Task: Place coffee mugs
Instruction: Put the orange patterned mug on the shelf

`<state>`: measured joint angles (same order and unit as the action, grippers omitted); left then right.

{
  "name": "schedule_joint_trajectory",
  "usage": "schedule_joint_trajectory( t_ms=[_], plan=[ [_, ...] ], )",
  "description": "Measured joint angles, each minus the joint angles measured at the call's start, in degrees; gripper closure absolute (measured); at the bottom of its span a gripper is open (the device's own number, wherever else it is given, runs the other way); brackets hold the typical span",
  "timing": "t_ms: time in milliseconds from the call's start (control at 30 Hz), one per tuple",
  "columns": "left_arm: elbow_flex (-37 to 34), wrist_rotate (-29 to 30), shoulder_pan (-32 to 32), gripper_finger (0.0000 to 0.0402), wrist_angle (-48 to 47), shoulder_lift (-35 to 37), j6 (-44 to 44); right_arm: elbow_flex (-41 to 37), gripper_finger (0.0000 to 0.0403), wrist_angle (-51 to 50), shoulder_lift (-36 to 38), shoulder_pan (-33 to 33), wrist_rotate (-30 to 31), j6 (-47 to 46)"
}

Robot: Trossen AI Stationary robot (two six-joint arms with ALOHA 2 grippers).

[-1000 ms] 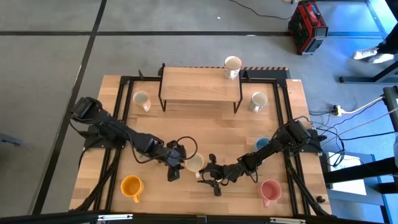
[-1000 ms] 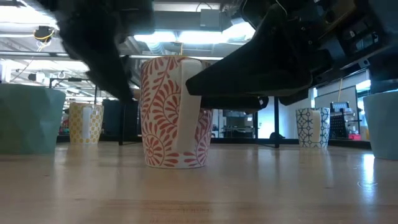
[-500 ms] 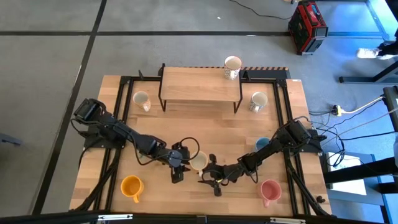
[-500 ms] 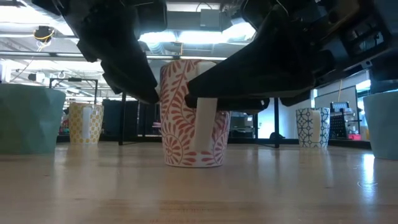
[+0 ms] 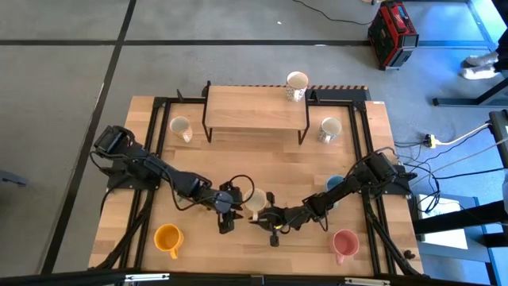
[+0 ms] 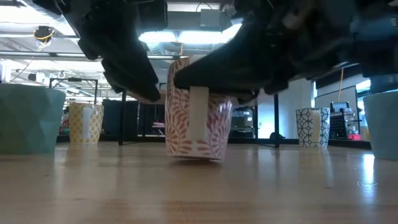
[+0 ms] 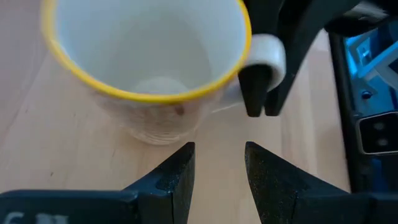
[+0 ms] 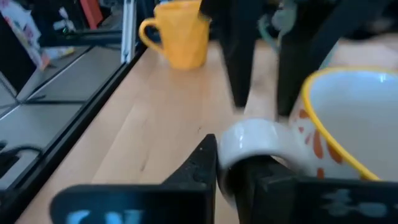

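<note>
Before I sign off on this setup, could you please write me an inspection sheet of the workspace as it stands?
Surface: wooden table with a raised wooden shelf.
Job's things: red-patterned mug tilted at centre front; orange mug, pink mug, blue mug; cream mugs, one on the shelf.
Clutter: nothing seen.
Grippers: right gripper shut on the mug's handle; left gripper fingers open, not touching the mug.
Cables: loops on both arms; cords on the floor.
Surroundings: red case, a person's shoe.

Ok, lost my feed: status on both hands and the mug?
Right hand shut on red-patterned mug handle. Left hand open beside it. Mug tilted in the low view. Nothing blocking.
</note>
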<state>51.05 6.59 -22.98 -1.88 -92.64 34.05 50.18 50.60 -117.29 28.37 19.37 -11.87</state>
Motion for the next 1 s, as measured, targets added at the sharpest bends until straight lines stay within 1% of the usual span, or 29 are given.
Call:
schedule_joint_trajectory(
  t_ms=[100,200,333,467,567,633,733,867,1000],
  plan=[
    [0.02,-0.25,-0.03,0.0266,-0.16,1.84,0.2,-0.06,0.0392,0.31,-0.1,0.02,-0.26,-0.05],
    [0.02,-0.43,-0.02,0.0266,-1.72,5.17,0.26,-0.09,0.0392,-0.28,0.92,-0.04,-0.67,-0.93],
    [0.02,-1.14,0.07,0.0266,-4.68,11.15,3.25,-0.44,0.0398,-3.43,5.29,-0.06,-1.33,-2.92],
    [0.04,-1.07,0.1,0.0266,-6.59,18.1,4.8,0.22,0.0398,-10.71,11.7,-1.07,-3.15,-1.86],
    [0.04,1.62,0.09,0.0266,-7.45,23.25,4.85,1.07,0.0399,-17.43,15.17,-2.06,-3.64,-0.65],
    [0.04,4.19,0.24,0.0266,-8.23,26.44,4.74,1.62,0.0399,-18.89,17.12,-2.71,-3.93,-0.13],
    [0.04,5.69,1.12,0.0266,-8.29,30.76,3.43,3.1,0.0399,-19.74,20.28,-3.67,-5.67,0.98],
    [0.04,5.97,3.01,0.0266,-8.36,35.63,2.1,5.59,0.0399,-26.95,22.48,-4.78,-6.46,1.93],
    [0.04,5.81,4.61,0.0266,-8.95,39.41,-1.27,10.28,0.0399,-33.13,23.61,-6.85,-8.47,2.12]
  ],
)
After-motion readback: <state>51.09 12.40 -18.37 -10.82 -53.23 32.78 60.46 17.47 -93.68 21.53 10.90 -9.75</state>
